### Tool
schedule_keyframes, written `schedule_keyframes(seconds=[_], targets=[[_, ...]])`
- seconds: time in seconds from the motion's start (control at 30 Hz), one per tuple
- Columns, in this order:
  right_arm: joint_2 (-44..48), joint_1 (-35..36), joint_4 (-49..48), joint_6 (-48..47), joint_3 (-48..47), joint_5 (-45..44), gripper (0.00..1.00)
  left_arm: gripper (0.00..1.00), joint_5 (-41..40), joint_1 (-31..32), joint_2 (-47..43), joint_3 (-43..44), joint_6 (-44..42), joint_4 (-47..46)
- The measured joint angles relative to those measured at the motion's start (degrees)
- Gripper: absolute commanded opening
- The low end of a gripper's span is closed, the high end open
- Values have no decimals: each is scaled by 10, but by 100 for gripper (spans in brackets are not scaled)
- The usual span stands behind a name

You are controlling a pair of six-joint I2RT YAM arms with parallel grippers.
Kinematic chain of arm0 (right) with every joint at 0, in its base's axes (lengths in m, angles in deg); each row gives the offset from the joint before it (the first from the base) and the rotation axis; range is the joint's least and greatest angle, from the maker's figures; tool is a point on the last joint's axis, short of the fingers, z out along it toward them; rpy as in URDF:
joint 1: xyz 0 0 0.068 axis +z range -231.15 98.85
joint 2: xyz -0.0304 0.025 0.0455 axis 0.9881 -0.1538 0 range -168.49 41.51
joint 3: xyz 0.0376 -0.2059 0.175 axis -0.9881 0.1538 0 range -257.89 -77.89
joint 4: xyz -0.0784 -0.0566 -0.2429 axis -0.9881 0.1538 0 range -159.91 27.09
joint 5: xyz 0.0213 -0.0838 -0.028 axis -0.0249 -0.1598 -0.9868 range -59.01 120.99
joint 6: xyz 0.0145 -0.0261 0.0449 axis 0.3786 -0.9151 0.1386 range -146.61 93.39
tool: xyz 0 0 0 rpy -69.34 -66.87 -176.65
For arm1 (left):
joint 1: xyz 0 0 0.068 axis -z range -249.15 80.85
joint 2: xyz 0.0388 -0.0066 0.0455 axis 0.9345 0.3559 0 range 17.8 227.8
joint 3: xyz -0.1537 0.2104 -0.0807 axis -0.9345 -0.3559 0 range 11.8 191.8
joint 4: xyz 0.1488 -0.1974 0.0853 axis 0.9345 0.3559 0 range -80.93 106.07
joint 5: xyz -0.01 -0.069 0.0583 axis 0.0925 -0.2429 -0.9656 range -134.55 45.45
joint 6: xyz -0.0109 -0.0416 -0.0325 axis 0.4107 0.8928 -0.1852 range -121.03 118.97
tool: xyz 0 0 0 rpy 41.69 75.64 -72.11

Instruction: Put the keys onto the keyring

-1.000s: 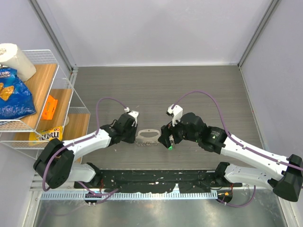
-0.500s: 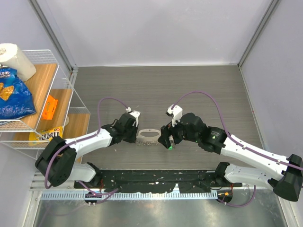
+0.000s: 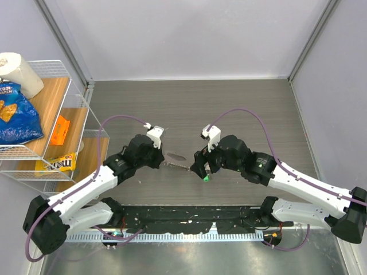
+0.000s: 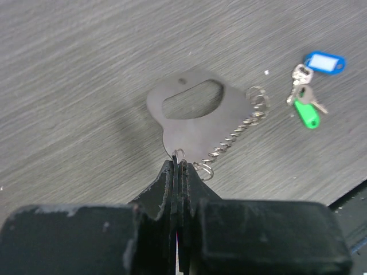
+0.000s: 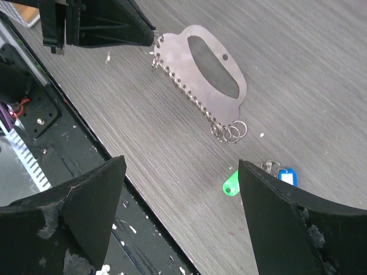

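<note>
Gripping with the left pincer (image 4: 178, 165), jaws pressed flat together on the small end ring of the keyring (image 4: 200, 123). Straight ahead of those jaws: the grey strap (image 4: 186, 130), seemingly held a little off the worktop (image 4: 86, 57), long axis pointing away from the pincer. Along the strap's right edge, the chain (image 4: 229, 139), ending ahead and to the right in a bunch of loose rings (image 4: 259, 98). Beyond those rings, further ahead-right and apart from them: the keys (image 4: 304, 93), flat on the worktop, green head (image 4: 308, 114) nearer, blue tag (image 4: 324, 62) past it.

Hovering opposite, the right pincer (image 5: 180, 163): spread wide, nothing held. Just ahead of its fingertips (image 5: 109, 177), close by one finger, the keys; further ahead, the rings, then the strap stretching off toward the left pincer. Clearly the nearer arm to the keys. Probably next: dropping the right pincer onto the keys, then carrying them the short way to the rings, in line with the strap's axis. Risk: tiny keys, flat on the worktop, hard to pinch.
</note>
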Motion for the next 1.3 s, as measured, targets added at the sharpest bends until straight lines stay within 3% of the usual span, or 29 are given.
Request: schedule_keyframes(seconds=[0.27,0.53,0.97,1.3], targets=[[0,7,1,-26,-45,5,85,0,65,0,-67,17,-15,14],[3,21,31,-77,-89,31,83,0,179,3,-137,37,-28,25],[33,48,61,-146,-155,127,65,0,329,30,-211,75,-28,30],[-3,129,74,-175,-177,140,54,0,392,43,-219,83,-27,21]])
